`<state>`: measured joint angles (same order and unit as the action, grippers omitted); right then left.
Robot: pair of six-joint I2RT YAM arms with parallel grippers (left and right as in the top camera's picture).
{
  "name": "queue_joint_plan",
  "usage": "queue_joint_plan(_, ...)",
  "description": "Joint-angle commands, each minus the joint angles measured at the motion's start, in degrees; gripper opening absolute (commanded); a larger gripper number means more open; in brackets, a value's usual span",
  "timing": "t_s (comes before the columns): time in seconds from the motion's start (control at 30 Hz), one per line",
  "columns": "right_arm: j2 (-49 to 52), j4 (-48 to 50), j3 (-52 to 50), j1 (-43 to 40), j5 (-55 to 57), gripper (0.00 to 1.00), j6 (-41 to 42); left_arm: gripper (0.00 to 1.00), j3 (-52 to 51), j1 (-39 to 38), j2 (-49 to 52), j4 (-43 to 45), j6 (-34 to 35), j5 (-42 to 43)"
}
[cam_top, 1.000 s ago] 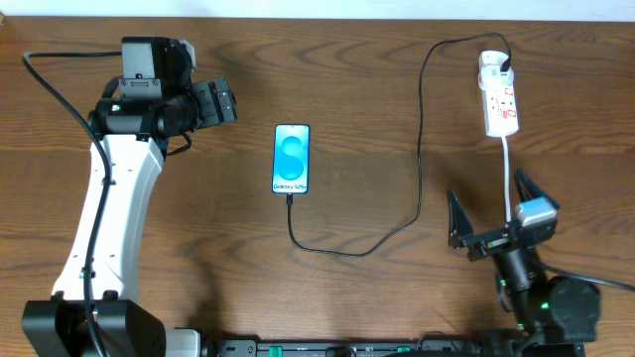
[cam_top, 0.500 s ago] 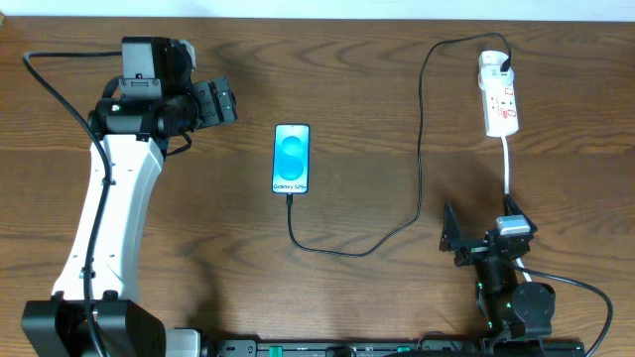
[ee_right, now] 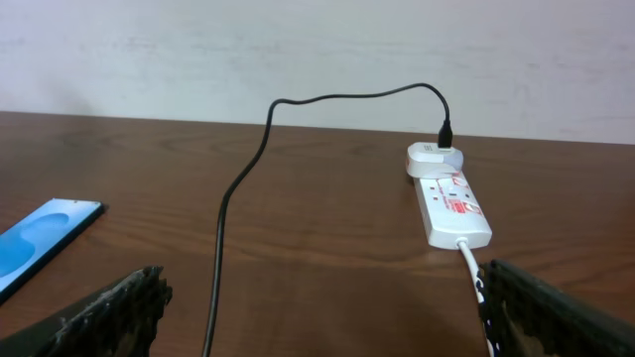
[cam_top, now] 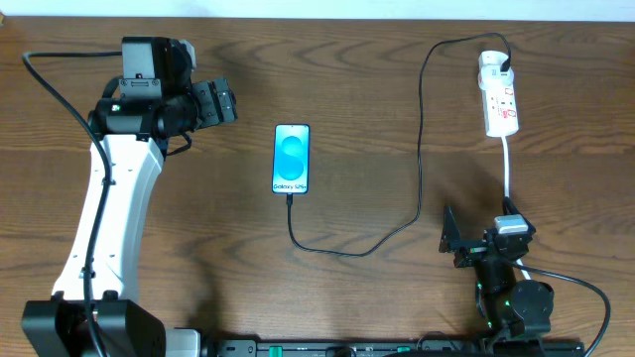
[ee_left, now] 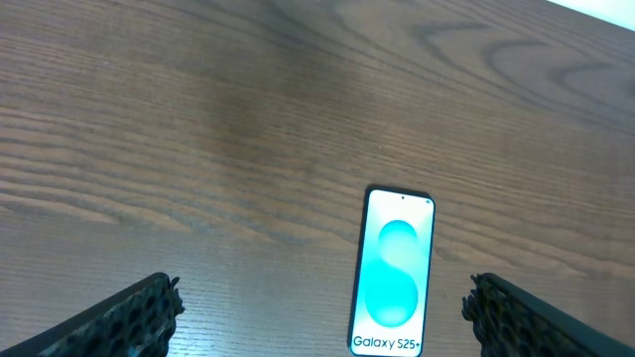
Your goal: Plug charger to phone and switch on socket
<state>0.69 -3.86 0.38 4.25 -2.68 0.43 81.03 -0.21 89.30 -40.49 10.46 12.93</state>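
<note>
The phone (cam_top: 292, 159) lies mid-surface (cam_top: 357, 79), screen lit. The charger (cam_top: 418, 149) seems plugged into its near end and runs to the socket (cam_top: 499, 96) in the far right corner. The left claw (cam_top: 230, 102), toward the far left, and the right claw (cam_top: 483, 233), by the near edge, both gape empty.

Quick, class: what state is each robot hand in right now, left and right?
Left hand: open, holding nothing.
Right hand: open, holding nothing.
</note>
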Motion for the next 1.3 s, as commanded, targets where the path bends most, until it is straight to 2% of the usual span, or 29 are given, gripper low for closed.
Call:
queue_joint_plan(0.0,-0.4,-0.3,-0.1,-0.1,0.7,0.99,0.4,0.95,0.3,0.3,-0.5,0.0,-0.5,-0.6)
queue_joint_plan(0.37,-0.4,-0.3,-0.1,-0.1,0.7,0.99,0.4,0.95,0.3,0.3,-0.5,0.0,-0.5,-0.6)
queue_joint_plan(0.5,-0.4,-0.3,-0.1,-0.1,0.7,0.99,0.4,0.95,-0.6,0.3,-6.4,-1.0,-0.9,-1.1)
queue_joint_plan(0.6,-0.4,-0.3,-0.1,-0.1,0.7,0.99,0.4,0.95,-2.9,0.8,-13.9,-1.2,-1.2,-6.6)
queue_joint_plan(0.63,-0.4,-0.3,-0.1,-0.1,0.7,0.99,0.4,0.95,-6.3,1.6,-19.9,-0.3,-1.9,-7.7)
queue_joint_plan(0.7,-0.4,-0.3,-0.1,-0.1,0.7,0.99,0.4,0.95,-11.1,3.0,-25.5,4.0,-1.8,-7.5)
queue_joint_plan(0.9,-0.4,-0.3,-0.1,-0.1,0.7,0.99,0.4,0.95,-32.2,6.6,-44.6,21.9,-2.4,-6.7)
queue_joint_plan(1.1,-0.4,-0.3,-0.1,-0.1,0.7,0.99,0.4,0.95,-50.6,7.3,-60.2,35.5,-17.5,4.6)
queue_joint_plan(1.27,-0.4,-0.3,-0.1,-0.1,0.7,0.99,0.4,0.95,-61.0,7.3,-70.6,38.4,-19.9,4.8)
